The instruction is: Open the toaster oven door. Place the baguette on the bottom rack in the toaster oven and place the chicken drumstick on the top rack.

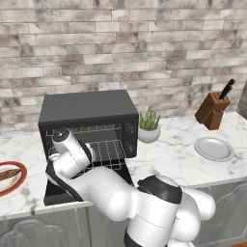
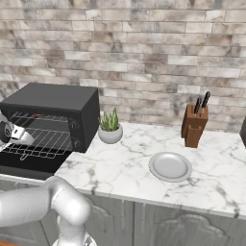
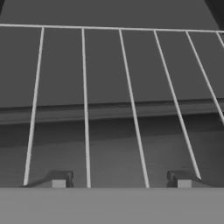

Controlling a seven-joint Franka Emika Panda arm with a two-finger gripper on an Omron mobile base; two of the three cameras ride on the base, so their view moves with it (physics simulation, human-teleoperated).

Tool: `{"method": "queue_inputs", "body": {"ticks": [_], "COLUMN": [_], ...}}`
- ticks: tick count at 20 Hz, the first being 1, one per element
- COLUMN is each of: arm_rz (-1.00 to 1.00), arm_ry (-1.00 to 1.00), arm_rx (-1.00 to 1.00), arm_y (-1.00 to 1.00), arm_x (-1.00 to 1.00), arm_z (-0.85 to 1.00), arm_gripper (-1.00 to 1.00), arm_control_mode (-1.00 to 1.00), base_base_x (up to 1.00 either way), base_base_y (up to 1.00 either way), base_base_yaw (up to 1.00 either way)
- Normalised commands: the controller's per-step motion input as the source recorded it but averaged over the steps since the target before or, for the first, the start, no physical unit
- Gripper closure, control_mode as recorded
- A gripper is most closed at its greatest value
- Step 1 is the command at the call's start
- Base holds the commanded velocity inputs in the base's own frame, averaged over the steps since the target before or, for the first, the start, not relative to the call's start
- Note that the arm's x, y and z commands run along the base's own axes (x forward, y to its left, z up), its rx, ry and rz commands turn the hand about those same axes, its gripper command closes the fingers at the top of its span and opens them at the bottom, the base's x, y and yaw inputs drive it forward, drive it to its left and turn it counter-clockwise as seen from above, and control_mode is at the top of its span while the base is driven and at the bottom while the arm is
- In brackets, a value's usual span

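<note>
A: What's the room like?

B: A brick wall in grey and tan runs behind a white marble tabletop with grey veins; grey cabinet fronts sit below it. No writing or brand can be read anywhere.

A: And on it, biggest first?

B: The toaster oven, matte black, stands toward the left end against the wall. The toaster oven door is folded down flat over the front edge. Inside, the top rack holds the chicken drumstick and the bottom rack is bare where it shows. A wooden knife block stands at the back right, a grey plate in front of it, and a potted plant is just beside the oven's right side. At the left edge a red-rimmed plate holds the baguette.

A: The hand?

B: The hand is over rack wires at the oven mouth, fingertips set wide apart, nothing between them.
</note>
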Motion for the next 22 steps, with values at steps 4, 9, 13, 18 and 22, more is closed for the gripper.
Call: {"method": "queue_inputs", "body": {"ticks": [4,9,13,18,22], "arm_rz": [0.0,0.0,0.0,0.0,0.0], "arm_ry": [0.0,-0.07,0.0,0.0,0.01], "arm_rx": [0.14,0.09,0.04,0.0,0.02], "arm_y": [0.0,0.0,-0.17,-0.48,-0.54], "arm_x": [-0.38,-0.45,-0.38,-0.3,-0.25], "arm_z": [0.4,0.62,0.39,0.16,0.26], "arm_gripper": [-1.0,-1.0,-1.0,-1.0,-1.0], "arm_control_mode": [-1.0,-1.0,-1.0,-1.0,-1.0], "base_base_x": [0.0,0.0,0.0,0.0,0.0], "base_base_y": [0.0,0.0,0.0,0.0,0.0], "base_base_yaw": [0.0,0.0,0.0,0.0,0.0]}}
